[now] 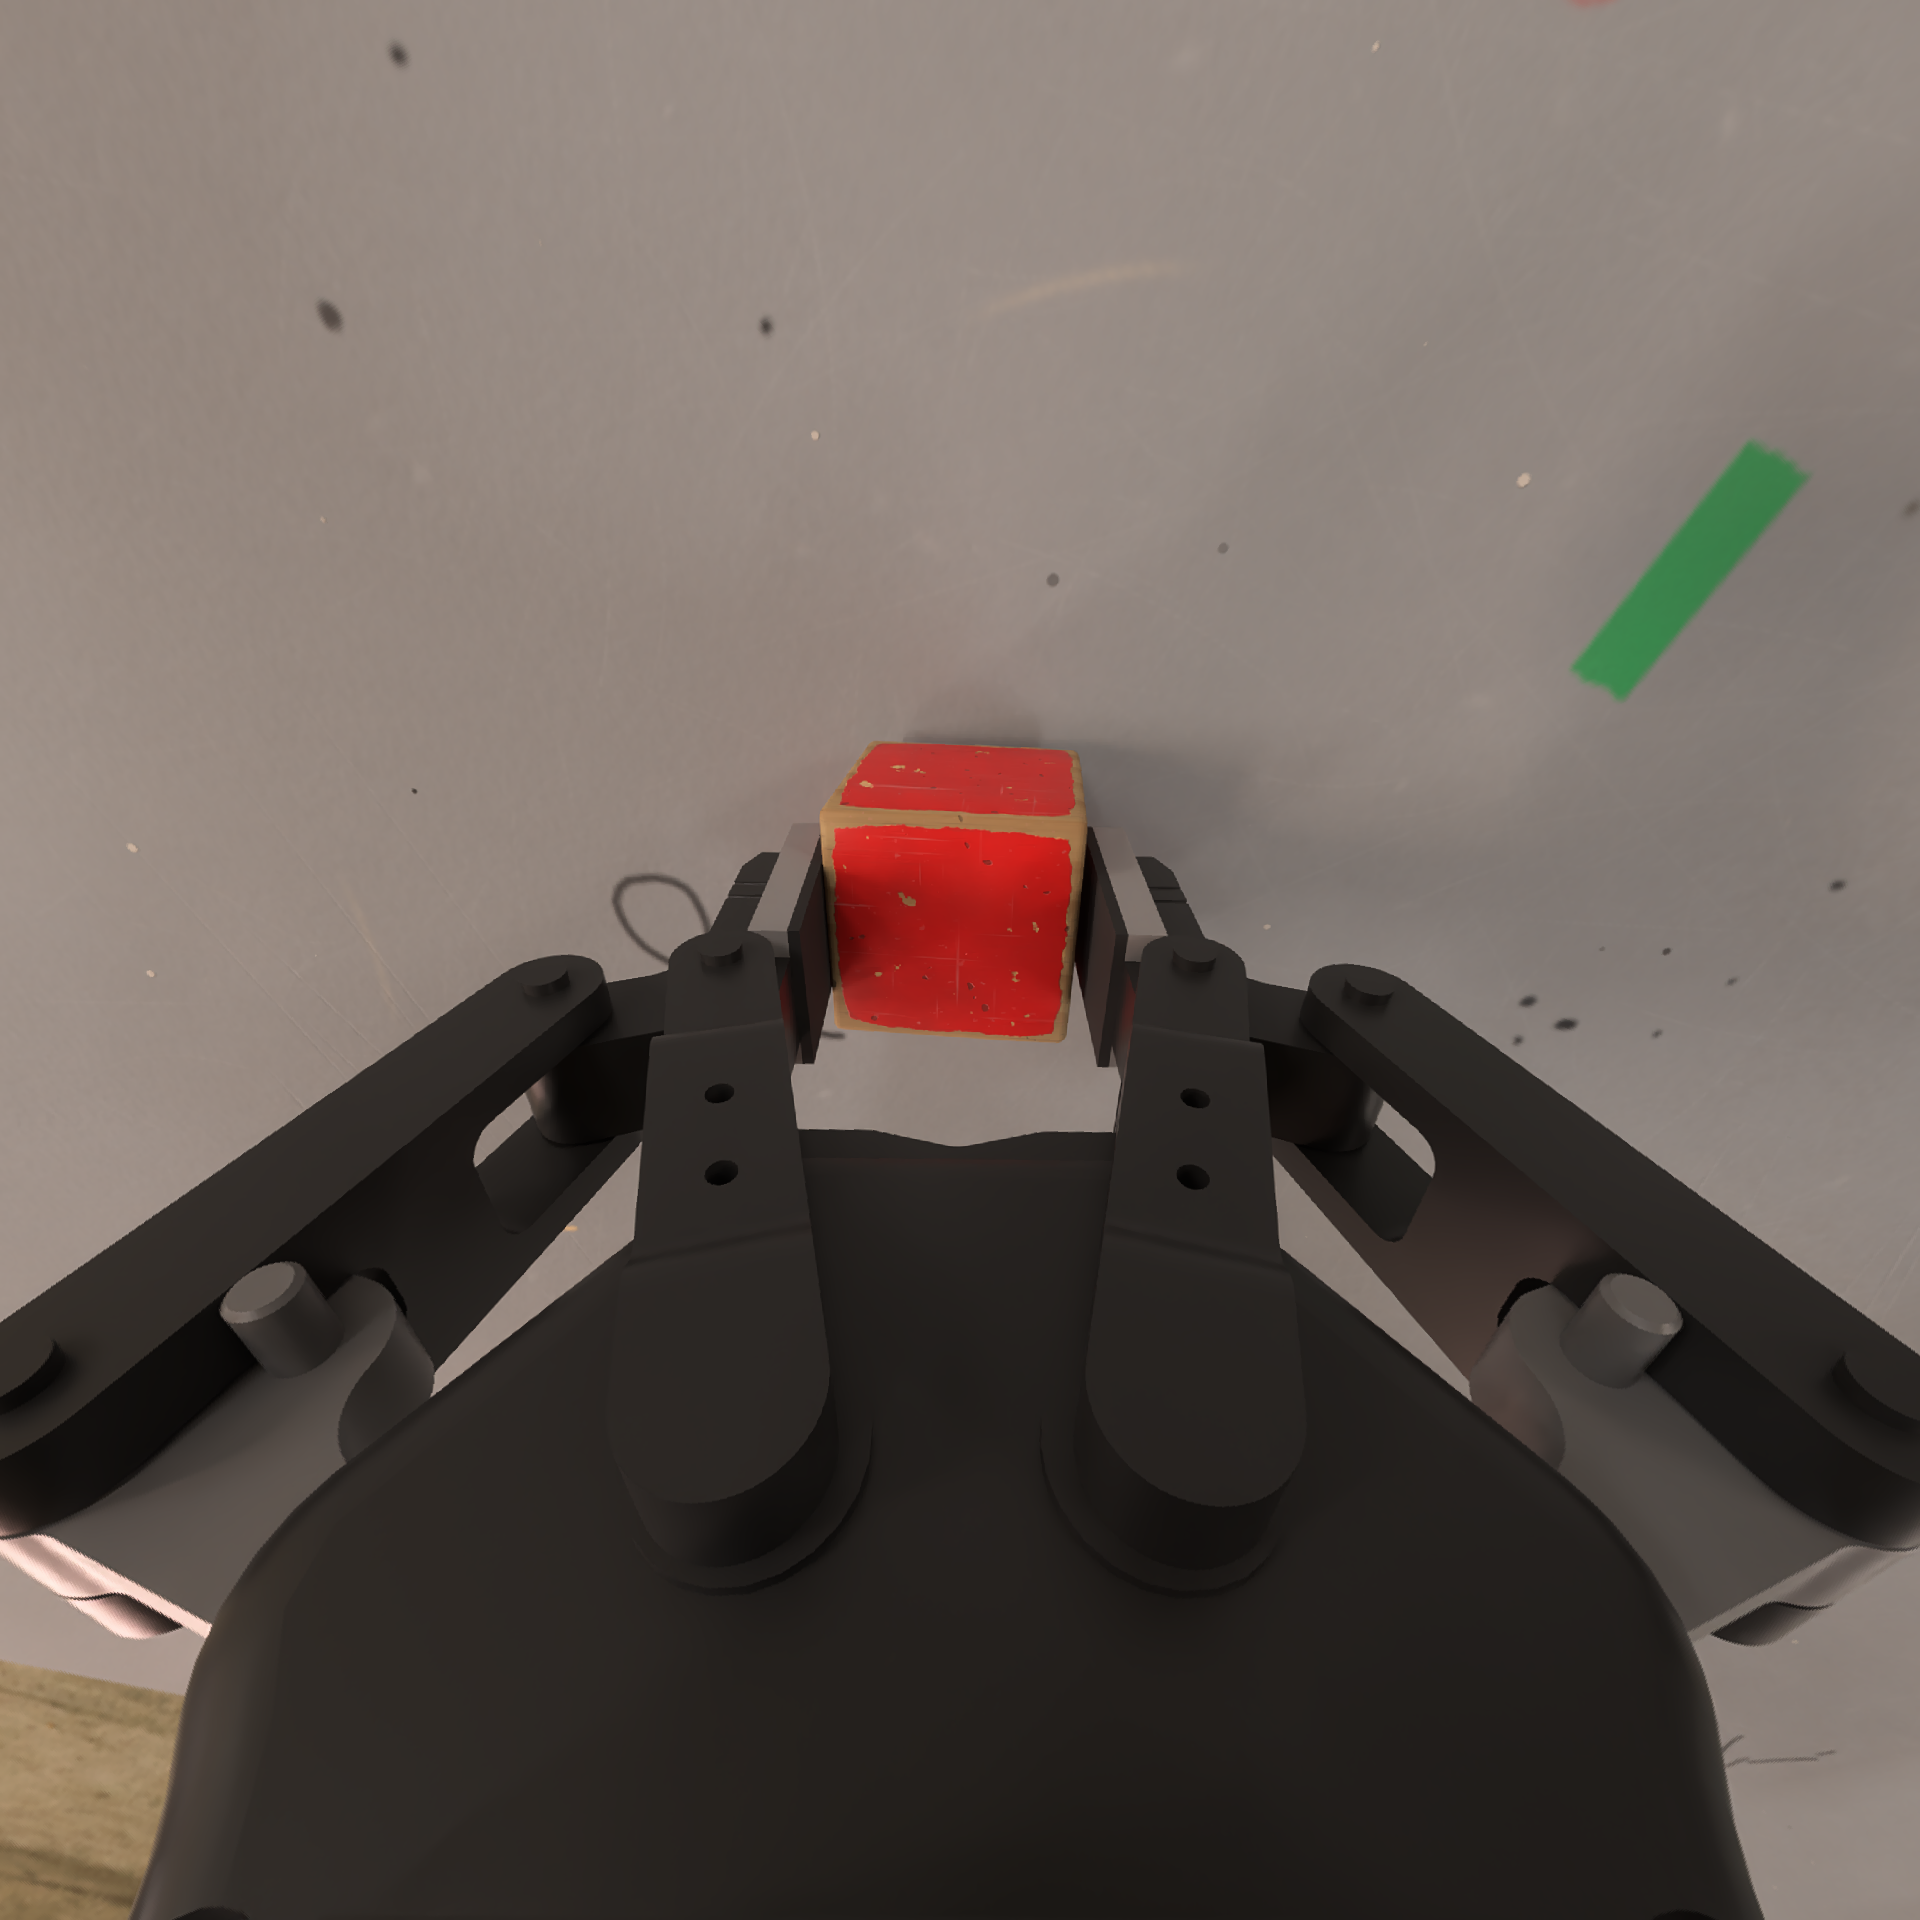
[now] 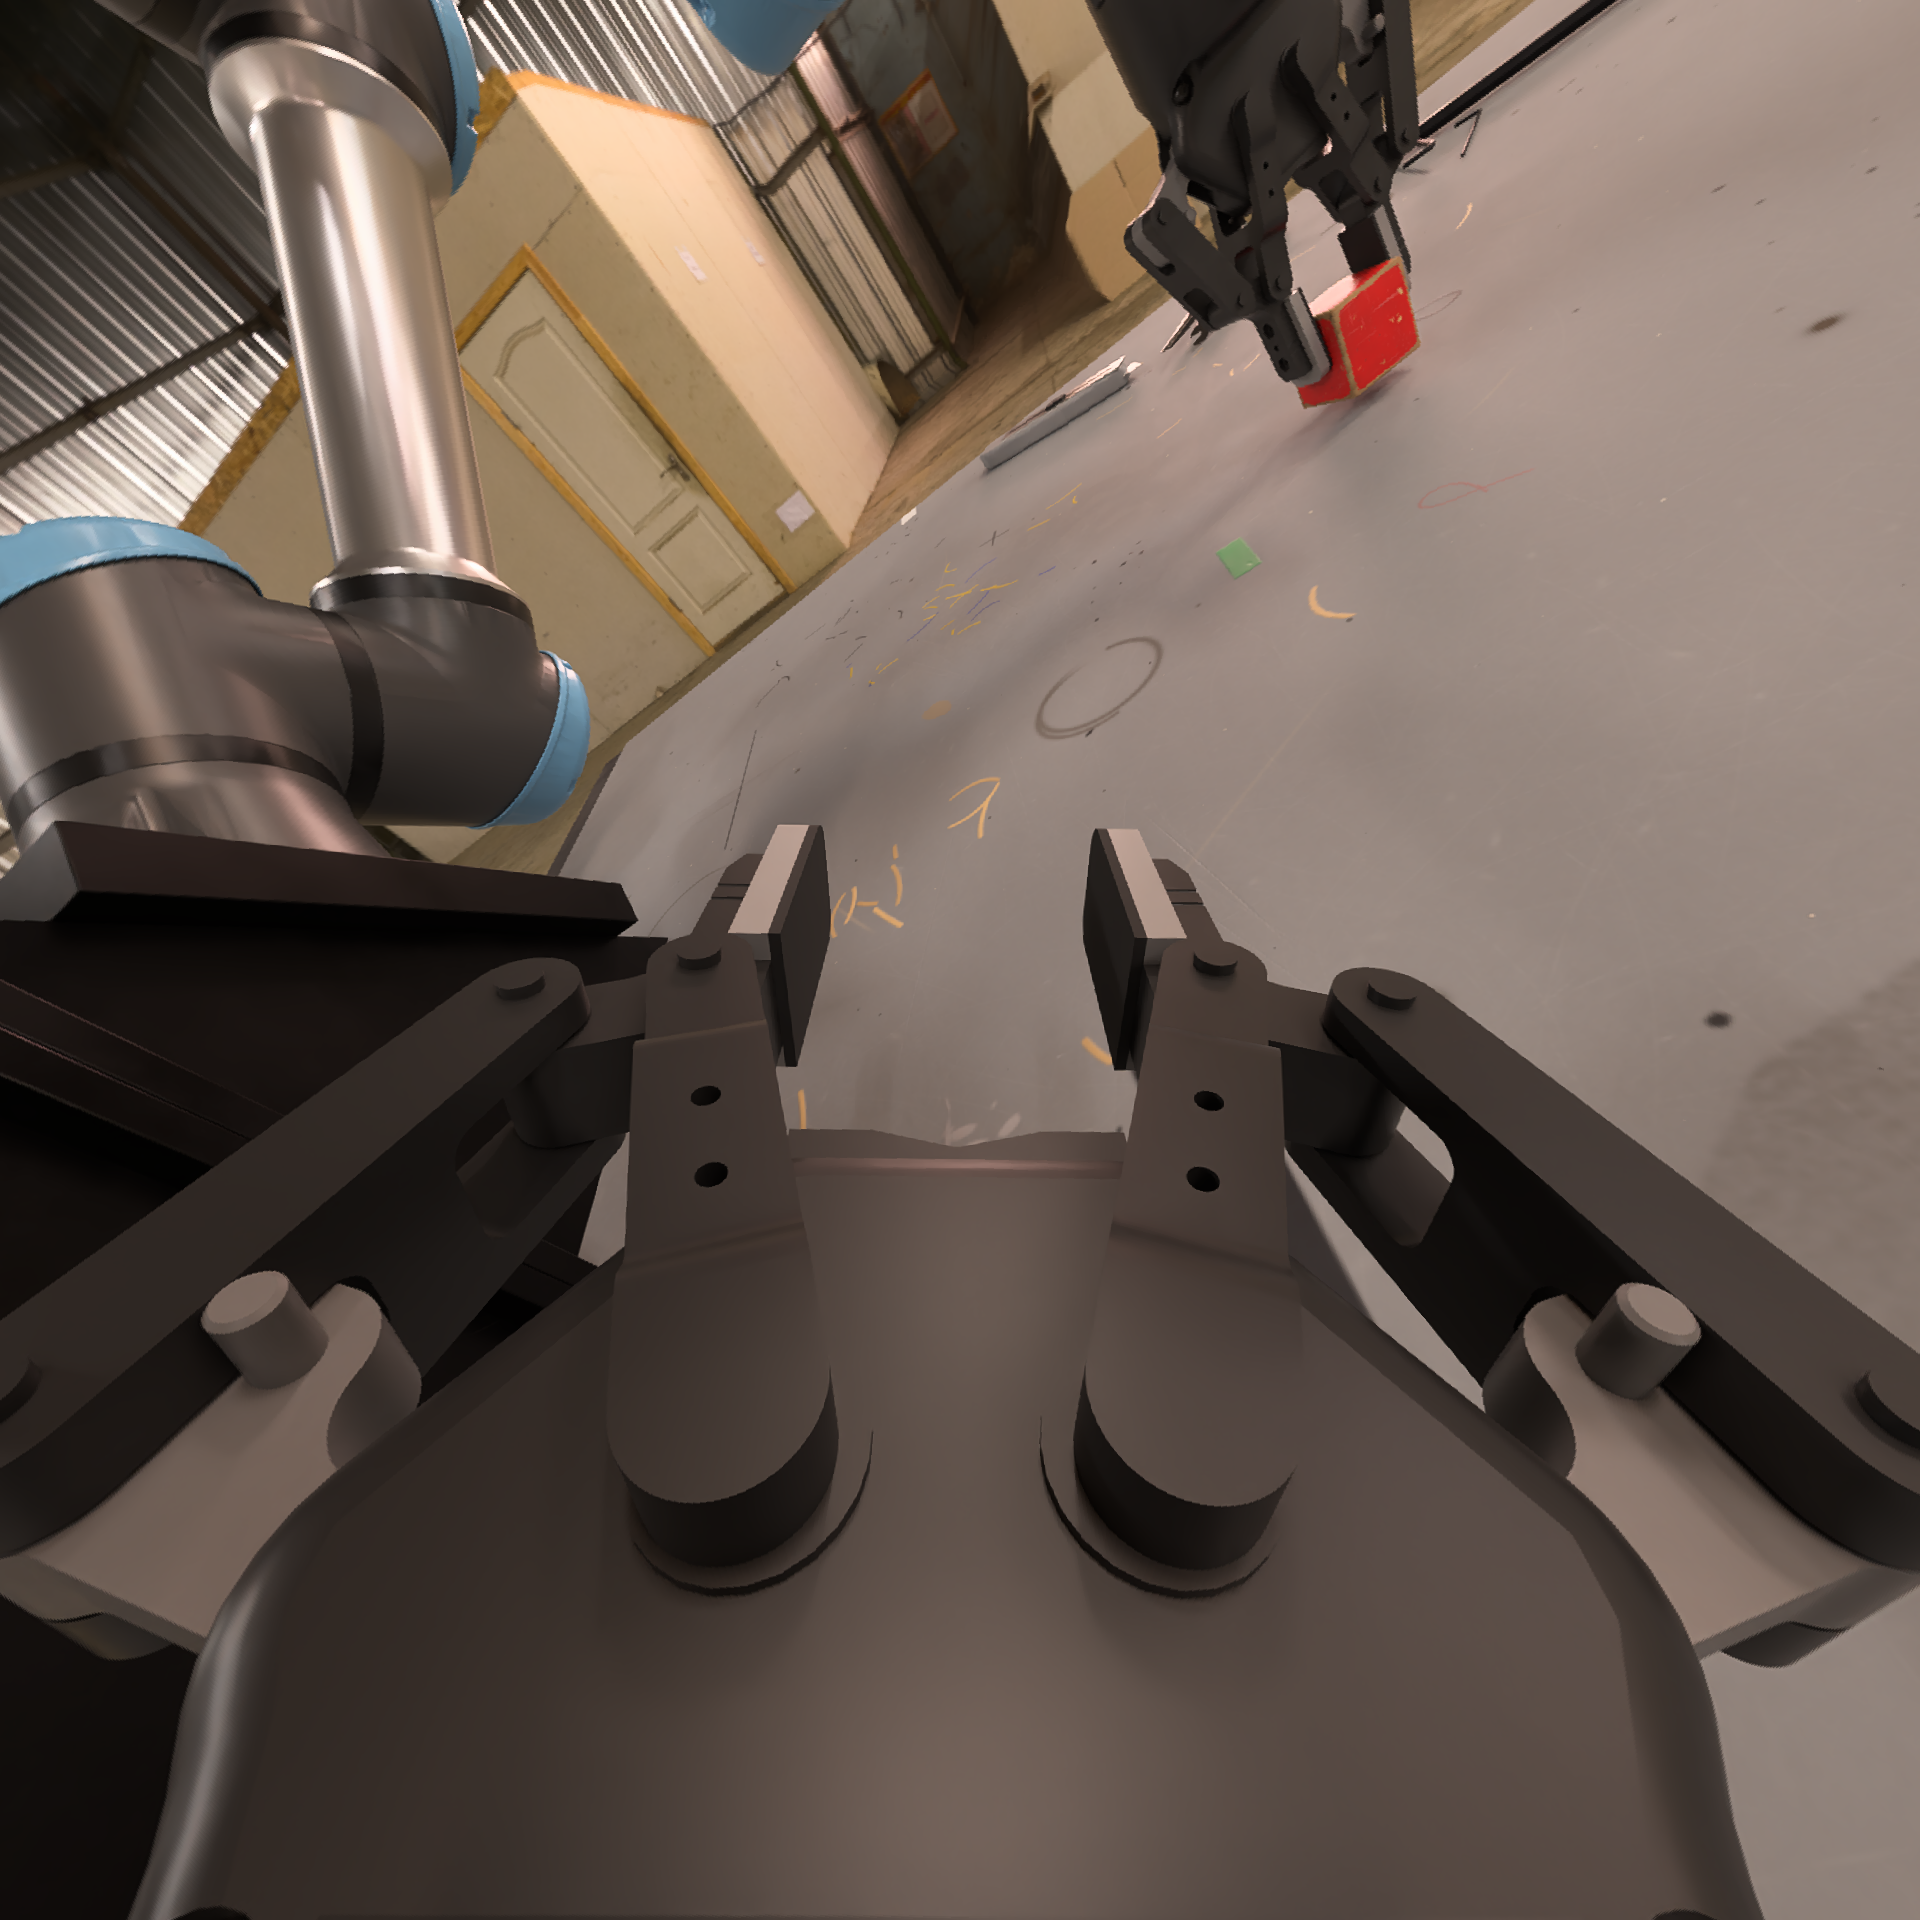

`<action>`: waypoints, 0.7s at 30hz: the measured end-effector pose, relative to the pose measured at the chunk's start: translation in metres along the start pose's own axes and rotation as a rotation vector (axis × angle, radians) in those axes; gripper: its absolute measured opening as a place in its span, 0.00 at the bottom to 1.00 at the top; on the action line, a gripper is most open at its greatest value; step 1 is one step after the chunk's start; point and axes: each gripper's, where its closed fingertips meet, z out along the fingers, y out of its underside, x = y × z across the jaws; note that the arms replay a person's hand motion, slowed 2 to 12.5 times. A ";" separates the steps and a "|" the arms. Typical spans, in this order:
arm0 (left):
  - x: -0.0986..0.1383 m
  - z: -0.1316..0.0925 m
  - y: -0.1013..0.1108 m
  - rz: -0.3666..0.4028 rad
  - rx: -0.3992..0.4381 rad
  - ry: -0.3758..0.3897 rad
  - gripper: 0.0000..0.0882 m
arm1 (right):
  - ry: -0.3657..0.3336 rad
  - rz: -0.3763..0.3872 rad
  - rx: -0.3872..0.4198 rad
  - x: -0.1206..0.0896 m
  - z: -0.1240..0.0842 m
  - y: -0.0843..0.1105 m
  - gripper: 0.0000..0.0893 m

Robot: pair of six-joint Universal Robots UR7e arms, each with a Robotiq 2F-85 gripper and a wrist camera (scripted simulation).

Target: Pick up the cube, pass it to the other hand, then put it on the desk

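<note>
A red cube (image 1: 951,925) with worn wooden edges sits between the pads of my left gripper (image 1: 956,847), which is shut on it, one pad against each side. In the right wrist view the same cube (image 2: 1371,327) shows far off at the upper right, held by the left gripper (image 2: 1340,307) at or just above the grey desk (image 2: 1558,831). My right gripper (image 2: 956,862) is open and empty, low over the desk and well apart from the cube.
A green tape strip (image 1: 1688,571) lies on the desk right of the cube. A small green patch (image 2: 1238,558) and a drawn circle (image 2: 1099,688) lie between the grippers. A robot arm (image 2: 364,416) stands at left. A grey bar (image 2: 1049,421) lies by the desk's far edge.
</note>
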 end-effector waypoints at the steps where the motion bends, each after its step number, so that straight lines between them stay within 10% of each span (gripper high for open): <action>1: 0.001 -0.001 -0.001 0.001 0.008 0.001 0.46 | -0.001 0.002 0.000 0.000 0.000 0.000 0.50; 21: 0.011 -0.042 -0.020 -0.059 0.213 -0.013 0.46 | 0.004 0.013 -0.009 0.005 0.001 0.003 0.56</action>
